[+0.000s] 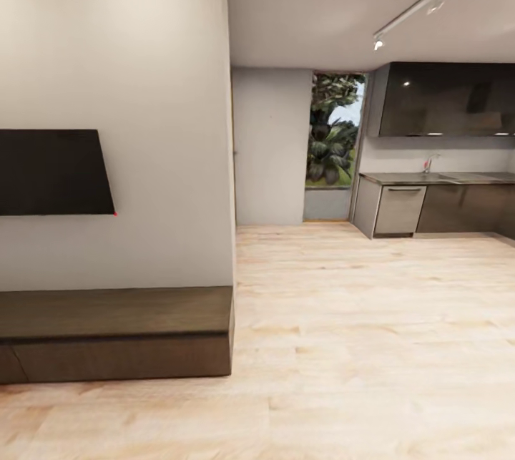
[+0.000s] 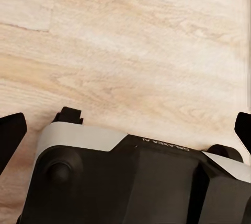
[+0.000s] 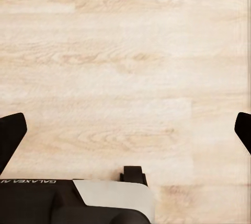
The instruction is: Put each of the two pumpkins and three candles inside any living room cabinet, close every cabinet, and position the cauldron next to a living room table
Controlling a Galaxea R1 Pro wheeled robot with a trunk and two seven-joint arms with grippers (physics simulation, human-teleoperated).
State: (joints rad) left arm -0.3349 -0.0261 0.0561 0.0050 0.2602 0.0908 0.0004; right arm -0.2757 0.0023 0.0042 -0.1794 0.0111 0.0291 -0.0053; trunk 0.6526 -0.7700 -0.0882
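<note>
Cabinet (image 1: 114,335) sits low-left against the wall, doors shut, long axis running along it. Left gripper (image 2: 125,130) and right gripper (image 3: 125,130) both spread, empty, aimed at floor (image 1: 372,345). Left arm is likely nearer.

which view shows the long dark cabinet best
The head view: the cabinet sits low against the wall under the black screen, flat top and closed front panels visible. The two wrist views look down at wooden floor, each with open claw tips at the edges.

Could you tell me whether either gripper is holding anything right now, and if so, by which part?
Nothing is held. The left gripper and right gripper are both open, with only bare floor between their fingers.
</note>
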